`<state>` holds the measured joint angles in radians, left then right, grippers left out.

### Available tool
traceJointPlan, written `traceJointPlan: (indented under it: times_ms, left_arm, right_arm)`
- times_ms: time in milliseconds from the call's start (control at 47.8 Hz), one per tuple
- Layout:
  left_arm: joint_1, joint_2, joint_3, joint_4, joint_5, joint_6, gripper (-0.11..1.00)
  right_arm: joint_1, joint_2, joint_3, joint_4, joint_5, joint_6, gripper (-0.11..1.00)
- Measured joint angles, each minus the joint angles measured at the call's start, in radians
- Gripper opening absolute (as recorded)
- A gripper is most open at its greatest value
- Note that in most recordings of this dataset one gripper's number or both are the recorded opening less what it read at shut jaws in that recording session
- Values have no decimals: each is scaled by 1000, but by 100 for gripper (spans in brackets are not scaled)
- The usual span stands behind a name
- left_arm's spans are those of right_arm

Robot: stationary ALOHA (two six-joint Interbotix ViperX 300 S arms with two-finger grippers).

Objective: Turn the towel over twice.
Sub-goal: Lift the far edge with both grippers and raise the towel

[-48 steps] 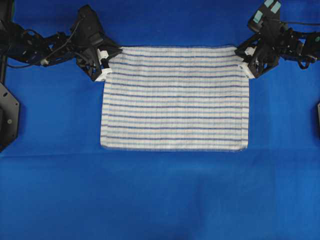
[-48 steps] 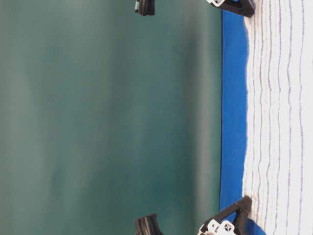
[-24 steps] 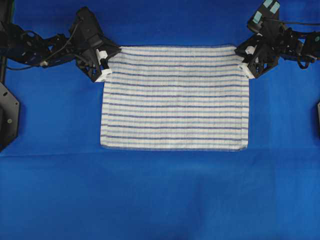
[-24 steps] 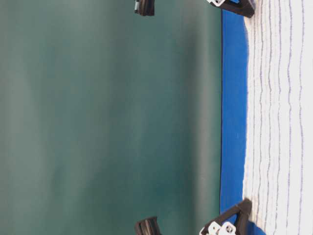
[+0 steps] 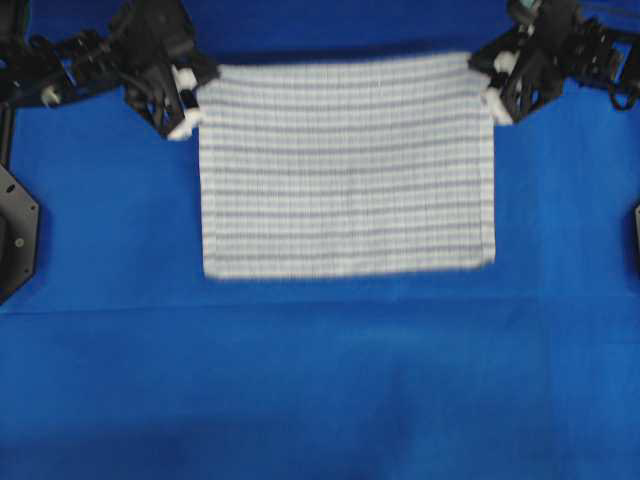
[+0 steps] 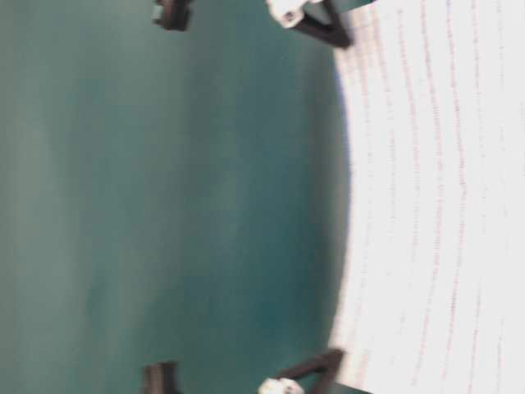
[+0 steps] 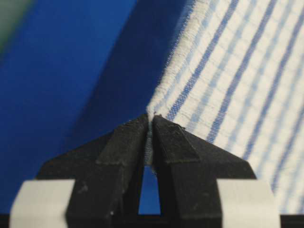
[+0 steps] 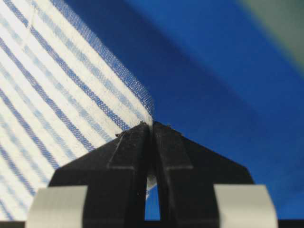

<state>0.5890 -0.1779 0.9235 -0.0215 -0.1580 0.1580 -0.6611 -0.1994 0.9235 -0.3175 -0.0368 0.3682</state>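
**A:** Start with the overhead view. What have you got?

**B:** Your towel (image 5: pixel 348 165) lies spread on the blue cloth (image 5: pixel 320 380), striped face up. Your left gripper (image 5: pixel 190 98) sits at its far left corner and your right gripper (image 5: pixel 492 88) at its far right corner. A dark shadow runs under the far edge, so that edge looks lifted off the cloth while the near edge looks to rest on it.

**A:** And the table-level view?

**B:** It is blurred, but the towel (image 6: pixel 435 205) shows as a broad pale sheet bowing between the two corners, with the left gripper (image 6: pixel 332 37) at one and the right gripper (image 6: pixel 332 361) at the other, against the green backdrop (image 6: pixel 164 205).

**A:** Left wrist?

**B:** Your fingers (image 7: pixel 128 142) are pressed together on the towel's (image 7: pixel 237 71) corner; the hem comes straight out of the tips.

**A:** Right wrist?

**B:** Same picture: fingers (image 8: pixel 173 147) closed tight on the towel's (image 8: pixel 57 85) other far corner, cloth pinched between them.

**A:** So which step am I in?

**B:** I'd judge you are lifting for a flip, both corners secured. I cannot say whether it is the first or second turn.

**A:** What does the next move call for?

**B:** Raise both corners evenly until the near edge clears, keep the span taut so it doesn't sag or twist, then carry the held edge over toward you and lay it down reversed. Hold the pinch firm throughout.
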Motion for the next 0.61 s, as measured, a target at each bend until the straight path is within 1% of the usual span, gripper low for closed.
traceJointPlan:
  times_ms: [42, 146, 314, 606]
  left_arm:
    - [12, -15, -14, 0, 12, 9, 4]
    - [34, -40, -49, 0, 44, 58, 4]
    - [66, -58, -104, 0, 78, 69, 4]
    - [117, -117, -199, 2, 158, 77, 4]
  right_arm:
    - [-11, -14, -12, -8, 14, 0, 4]
    - [-31, -51, -49, -32, 49, 0, 4]
    - [-49, -95, -103, -69, 89, 0, 4]
    - [-71, -161, -178, -115, 140, 0, 4]
